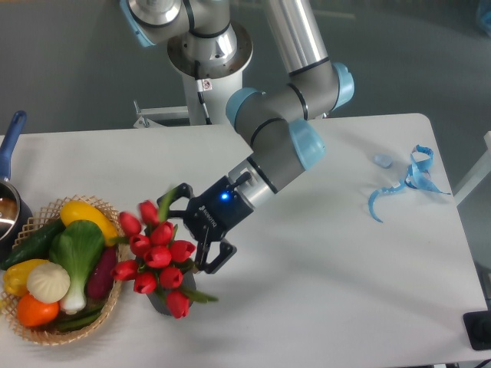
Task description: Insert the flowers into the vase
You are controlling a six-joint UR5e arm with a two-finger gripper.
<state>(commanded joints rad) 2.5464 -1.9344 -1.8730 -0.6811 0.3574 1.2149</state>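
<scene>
While my gripper is hovering with jaws spread beside the flowers, the bunch is sitting over the vase near the wicker basket; I am judging a slow, straight retreat safest.

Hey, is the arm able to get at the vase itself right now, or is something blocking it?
Probably not from above. The tulips cover the vase, leaving only a sliver of its dark side showing. The end effector is beside the bunch, so only a low sideways approach looks free.
</scene>
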